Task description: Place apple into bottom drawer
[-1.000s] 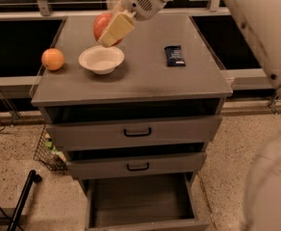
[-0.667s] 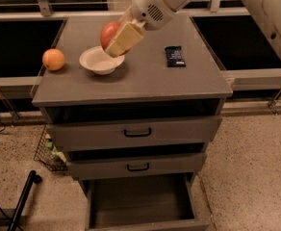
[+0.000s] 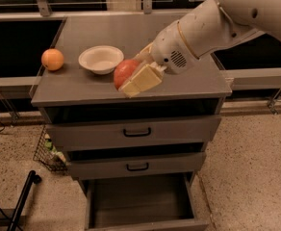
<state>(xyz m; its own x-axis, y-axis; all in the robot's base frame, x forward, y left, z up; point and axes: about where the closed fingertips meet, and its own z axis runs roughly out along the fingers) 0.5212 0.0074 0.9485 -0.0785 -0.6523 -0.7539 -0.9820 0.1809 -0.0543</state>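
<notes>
The apple (image 3: 124,71), red-pink and round, is held in my gripper (image 3: 133,81), whose pale yellow fingers (image 3: 143,78) are shut around it. It hangs above the front part of the grey cabinet top (image 3: 83,88). The white arm reaches in from the upper right. The bottom drawer (image 3: 140,201) is pulled open at the foot of the cabinet, a deep grey tray with nothing visible inside. It lies well below the gripper.
An orange round fruit (image 3: 52,59) and a white bowl (image 3: 100,59) sit on the left of the cabinet top. The two upper drawers with black handles (image 3: 137,132) are closed. A wire basket (image 3: 49,150) and a black pole (image 3: 22,198) stand at the lower left.
My gripper has carried the apple from above the bowl towards the front edge of the cabinet top and lower. The small dark object on the top is now hidden behind the arm.
</notes>
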